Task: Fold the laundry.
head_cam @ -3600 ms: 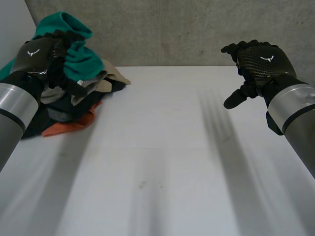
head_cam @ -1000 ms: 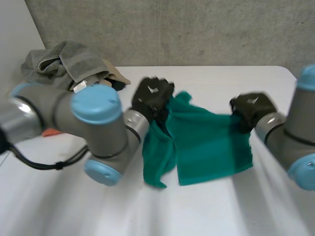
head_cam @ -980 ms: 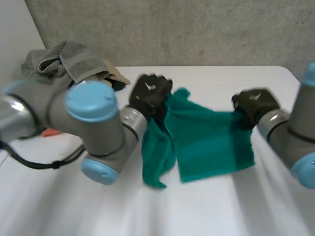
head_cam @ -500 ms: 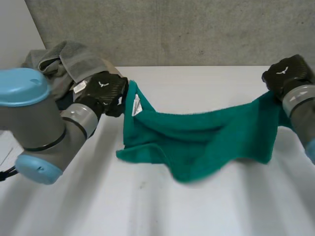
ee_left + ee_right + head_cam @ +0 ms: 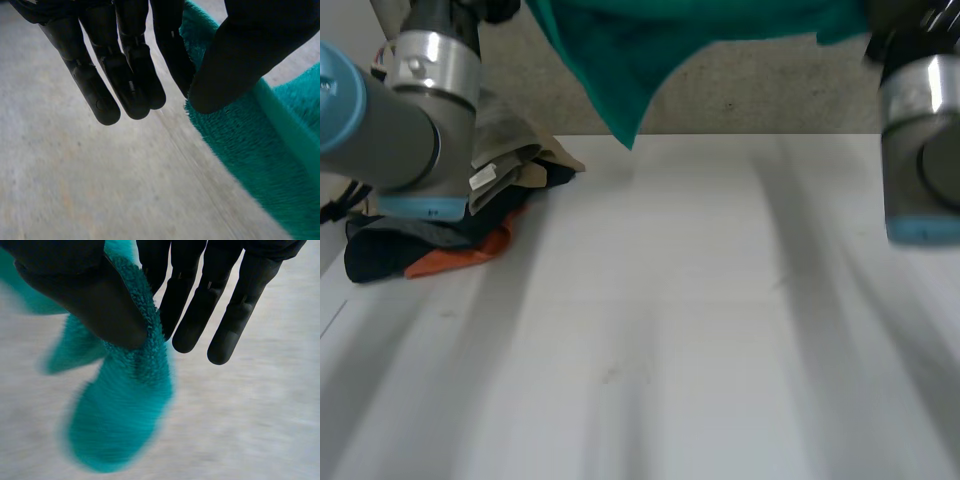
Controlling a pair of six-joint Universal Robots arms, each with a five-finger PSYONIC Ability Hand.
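Note:
A teal green towel [image 5: 640,50] hangs high above the white table [image 5: 670,330], stretched between my two raised arms, with one corner drooping down in front of the wall. My left hand [image 5: 125,60] pinches the towel's hemmed edge [image 5: 250,145] between thumb and fingers. My right hand [image 5: 200,300] pinches another part of the towel [image 5: 120,410] between its thumb and fingers, and the cloth dangles below the grip. The left arm [image 5: 380,120] and the right arm [image 5: 920,150] both reach upward.
A pile of laundry [image 5: 470,220] with beige, black and orange pieces lies at the table's back left, behind my left arm. A concrete wall [image 5: 740,95] stands behind the table.
Both arms have lifted the towel from low over the table to high above it. The towel, sagging between the hands before, now hangs well above the table.

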